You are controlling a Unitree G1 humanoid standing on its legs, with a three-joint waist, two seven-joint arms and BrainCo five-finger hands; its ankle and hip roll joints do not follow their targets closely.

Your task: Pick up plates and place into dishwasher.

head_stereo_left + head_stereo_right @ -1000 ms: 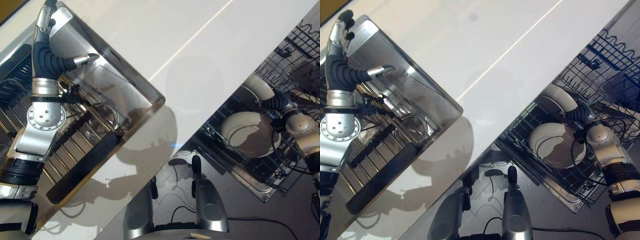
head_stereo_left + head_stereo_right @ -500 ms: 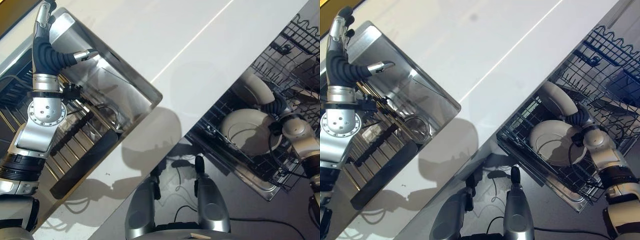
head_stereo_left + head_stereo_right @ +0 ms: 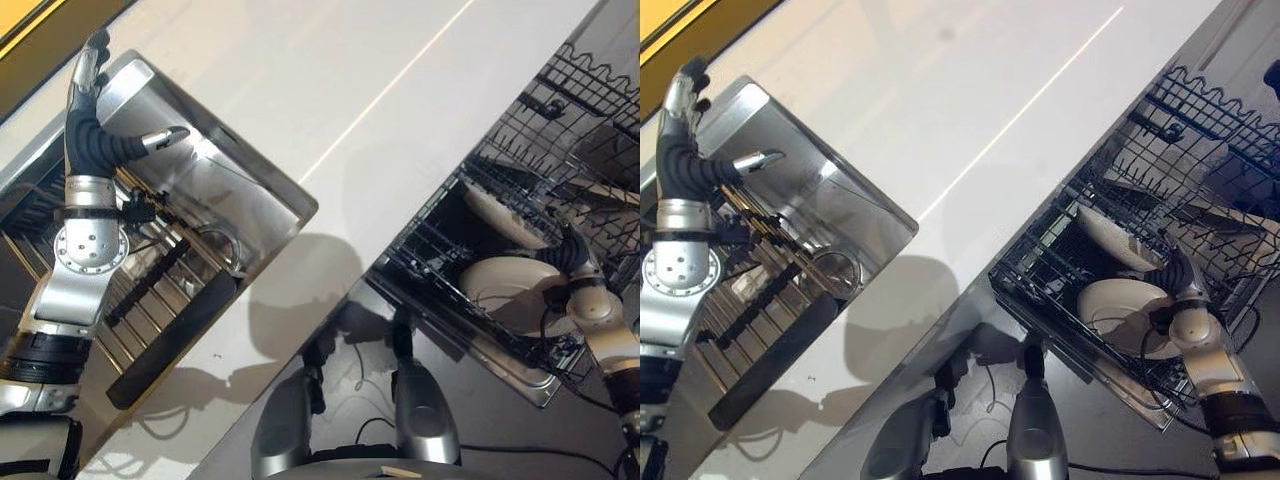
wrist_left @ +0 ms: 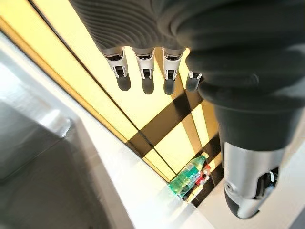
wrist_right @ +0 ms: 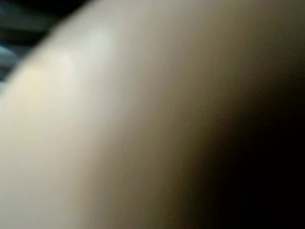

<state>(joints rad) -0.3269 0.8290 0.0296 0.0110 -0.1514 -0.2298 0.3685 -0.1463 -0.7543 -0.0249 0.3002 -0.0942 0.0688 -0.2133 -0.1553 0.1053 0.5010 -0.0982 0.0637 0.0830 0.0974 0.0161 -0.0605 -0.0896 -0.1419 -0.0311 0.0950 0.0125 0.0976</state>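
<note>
— Since the plate (image 3: 1118,310) now stands steeper among the wires of the dishwasher rack (image 3: 1060,262) than it did half a second ago, would you call it placed?

— Nearly. It has tipped from facing up toward the head camera to nearly on edge, and its rim sits down in the lower basket. A second plate (image 3: 1110,236) lies flatter just beside it in the rack.

— And the right hand (image 3: 573,252)?

— It has moved a little sideways and is at the plate's far edge. Its fingers are already loose, and its wrist camera is pressed right up against pale ceramic.

— So the withdrawal is what remains?

— That is my reading: draw the hand back without catching the wires.

— The left hand (image 3: 92,115)?

— Raised over the sink (image 3: 250,190) at the far left of the tabletop (image 3: 330,90), fingers straight and spread, holding nothing. Beyond its fingertips the wrist view shows a green bottle (image 4: 189,178) on the tabletop.
</note>
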